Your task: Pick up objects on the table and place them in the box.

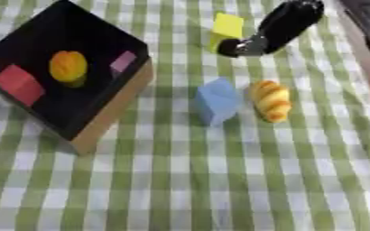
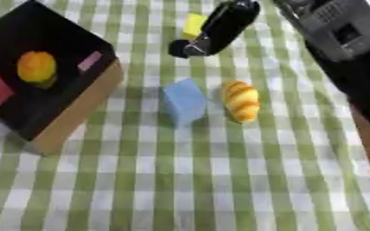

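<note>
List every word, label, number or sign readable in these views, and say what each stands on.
None can be read. The box, the yellow block, the blue block, the bread roll and the checked cloth show no lettering. The grey device at the far right has markings too blurred to read.

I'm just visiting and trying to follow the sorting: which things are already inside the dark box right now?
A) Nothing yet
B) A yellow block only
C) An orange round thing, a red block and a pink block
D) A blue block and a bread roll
C: the box holds the orange round thing, the red block and the pink block.
</note>
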Action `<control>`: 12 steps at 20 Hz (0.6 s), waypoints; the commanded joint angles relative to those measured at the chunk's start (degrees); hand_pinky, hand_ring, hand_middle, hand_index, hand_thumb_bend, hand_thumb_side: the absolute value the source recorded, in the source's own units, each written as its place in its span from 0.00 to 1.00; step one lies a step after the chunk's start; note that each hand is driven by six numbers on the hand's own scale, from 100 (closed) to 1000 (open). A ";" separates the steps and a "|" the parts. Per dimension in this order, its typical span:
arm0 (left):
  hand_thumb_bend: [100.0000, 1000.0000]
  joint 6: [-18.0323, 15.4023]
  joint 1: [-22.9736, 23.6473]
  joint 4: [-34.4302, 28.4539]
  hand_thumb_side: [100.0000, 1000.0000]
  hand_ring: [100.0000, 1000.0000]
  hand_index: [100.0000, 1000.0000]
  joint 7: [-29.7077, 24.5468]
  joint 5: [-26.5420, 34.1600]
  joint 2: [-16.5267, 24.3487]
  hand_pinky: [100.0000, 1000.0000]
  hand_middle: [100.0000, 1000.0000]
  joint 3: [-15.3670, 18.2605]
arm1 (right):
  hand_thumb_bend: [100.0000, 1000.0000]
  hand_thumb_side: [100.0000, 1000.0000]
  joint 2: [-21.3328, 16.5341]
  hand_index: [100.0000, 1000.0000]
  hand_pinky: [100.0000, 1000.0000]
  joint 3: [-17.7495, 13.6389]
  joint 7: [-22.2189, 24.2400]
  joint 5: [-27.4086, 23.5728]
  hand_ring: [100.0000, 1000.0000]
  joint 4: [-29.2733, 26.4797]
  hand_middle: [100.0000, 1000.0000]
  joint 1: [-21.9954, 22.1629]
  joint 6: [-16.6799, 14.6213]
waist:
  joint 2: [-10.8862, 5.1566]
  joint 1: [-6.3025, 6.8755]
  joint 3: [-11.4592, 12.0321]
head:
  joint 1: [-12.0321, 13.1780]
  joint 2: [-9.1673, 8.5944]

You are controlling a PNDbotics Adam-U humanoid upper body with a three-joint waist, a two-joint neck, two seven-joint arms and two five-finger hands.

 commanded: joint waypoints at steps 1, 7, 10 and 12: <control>0.34 -0.03 -0.37 -0.88 0.63 0.76 0.80 0.22 -0.30 1.85 0.77 0.74 0.79 | 0.31 0.00 -5.15 0.88 0.83 -2.09 -0.82 -0.65 0.82 -2.70 0.73 2.25 0.18 | -0.97 0.46 -0.08 | 0.32 0.27; 0.34 0.01 -0.31 -0.88 0.64 0.76 0.80 0.30 -0.22 1.62 0.77 0.74 0.83 | 0.31 0.00 -8.28 0.88 0.83 -3.19 -2.02 0.25 0.82 -2.82 0.73 8.95 0.19 | -0.66 0.81 0.00 | 0.55 0.15; 0.34 0.01 -0.30 -0.88 0.64 0.77 0.80 0.29 -0.15 1.50 0.77 0.74 0.82 | 0.31 0.00 -9.03 0.88 0.83 -3.49 -2.43 1.21 0.83 -2.82 0.73 11.39 0.58 | -0.49 0.97 0.12 | 0.62 0.09; 0.34 0.00 -0.34 -0.88 0.64 0.77 0.80 0.24 -0.11 1.43 0.77 0.74 0.78 | 0.32 0.00 -9.39 0.88 0.83 -3.58 -2.55 1.98 0.83 -2.82 0.73 12.71 0.97 | -0.40 1.03 0.17 | 0.64 0.07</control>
